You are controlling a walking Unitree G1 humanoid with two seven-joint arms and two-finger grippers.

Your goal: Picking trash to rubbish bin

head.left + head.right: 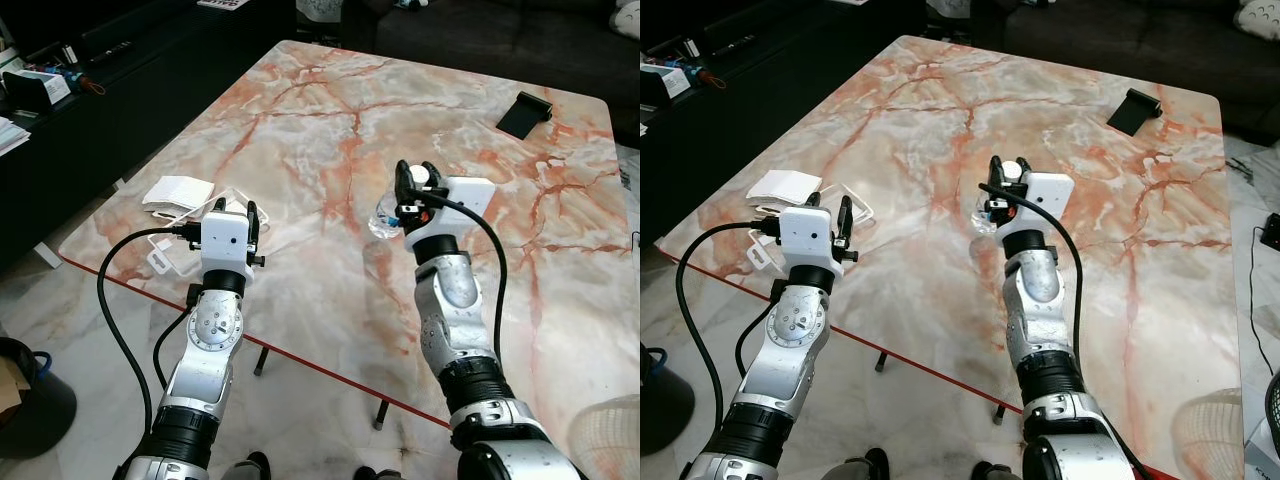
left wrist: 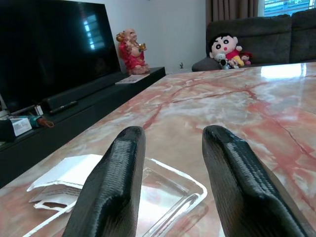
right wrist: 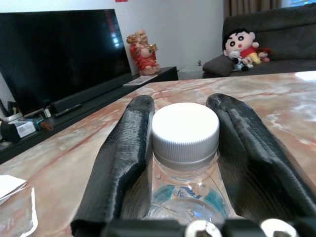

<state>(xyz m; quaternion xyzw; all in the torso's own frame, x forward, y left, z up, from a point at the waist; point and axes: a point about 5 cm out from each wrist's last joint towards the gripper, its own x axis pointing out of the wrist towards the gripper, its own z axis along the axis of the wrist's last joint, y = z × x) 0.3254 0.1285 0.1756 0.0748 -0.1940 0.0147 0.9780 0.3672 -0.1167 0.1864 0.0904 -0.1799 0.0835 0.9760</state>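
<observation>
A clear plastic bottle (image 1: 385,216) with a white cap (image 3: 185,129) sits near the middle of the marble table (image 1: 320,110). My right gripper (image 1: 415,170) is shut on its neck, one black finger (image 3: 126,148) on each side of the cap. At the table's left edge lie a clear plastic tray (image 2: 170,185) and folded white paper (image 1: 178,190). My left gripper (image 1: 236,208) is open just above the tray, nothing between its fingers (image 2: 118,173).
A black flat object (image 1: 524,113) lies at the table's far right. A dark bin (image 1: 35,400) stands on the floor at lower left. A black TV console (image 1: 60,90) runs along the left. A white fan (image 1: 605,440) is at lower right.
</observation>
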